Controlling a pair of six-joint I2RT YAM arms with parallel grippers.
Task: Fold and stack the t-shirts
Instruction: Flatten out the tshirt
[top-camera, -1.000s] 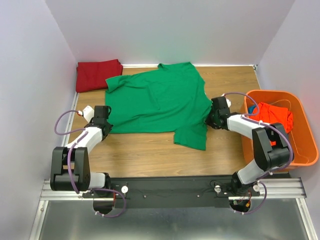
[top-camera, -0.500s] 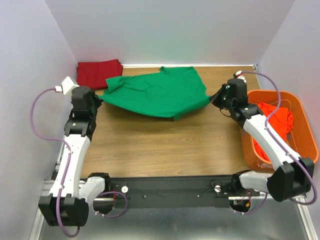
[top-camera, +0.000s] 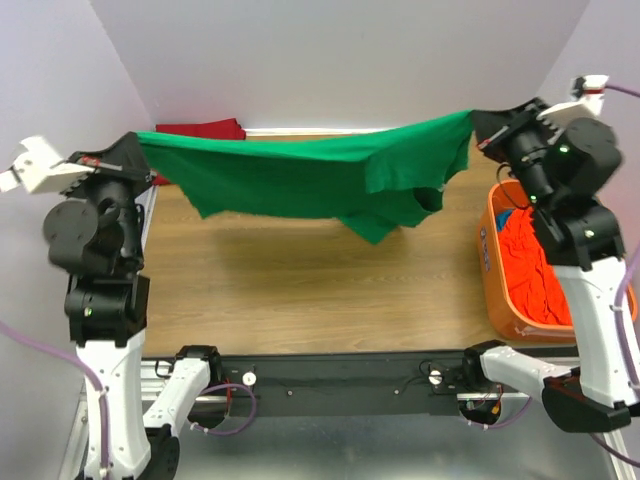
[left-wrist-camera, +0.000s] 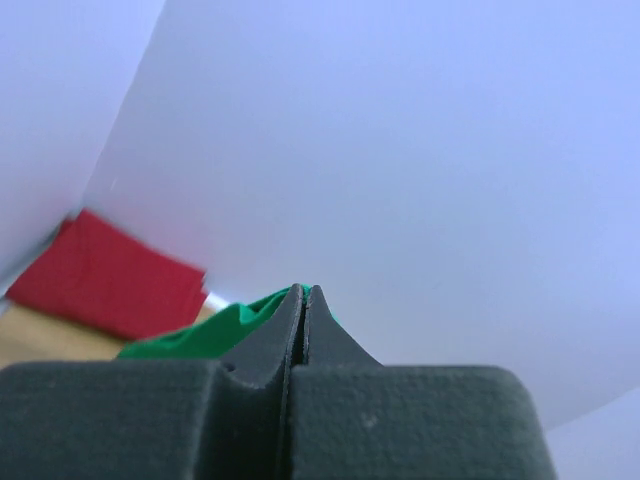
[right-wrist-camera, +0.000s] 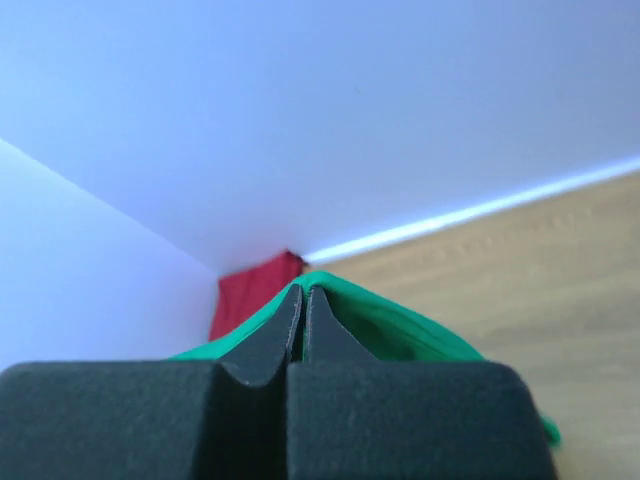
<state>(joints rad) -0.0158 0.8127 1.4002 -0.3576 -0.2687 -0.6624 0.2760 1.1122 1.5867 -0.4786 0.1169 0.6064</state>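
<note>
**Green shirt strung between two arms**

Pale, plain walls close in a wooden table (top-camera: 300, 290) on three sides, with the two arm bases bolted to a rail along its near edge. Both arms stand tall, one at each side, and the green t-shirt (top-camera: 300, 170) hangs stretched between them like washing on a line.

Its top edge runs almost straight from the left fingers (top-camera: 118, 158) to the right fingers (top-camera: 495, 125). The rest of the cloth sags below, with the lowest fold drooping right of centre over the wood. From above it cannot be told whether that fold touches the table.

Both wrist views show the grip plainly. The left fingers (left-wrist-camera: 275, 335) are pressed tight together with a sliver of green cloth pinched at their tips. The right fingers (right-wrist-camera: 270, 340) are closed the same way on the shirt's other end, and green fabric spills out beyond them.

The dark red t-shirt (top-camera: 200, 128) lies folded in the far left corner of the table, against the back wall. From overhead it is mostly hidden behind the hanging green cloth, though both wrist cameras catch it beyond the fingertips.

On the right side of the table stands an orange plastic basket (top-camera: 487, 290). The orange-red t-shirt (top-camera: 525, 260) lies crumpled inside it — unfolded, and well apart from the other two.
</note>
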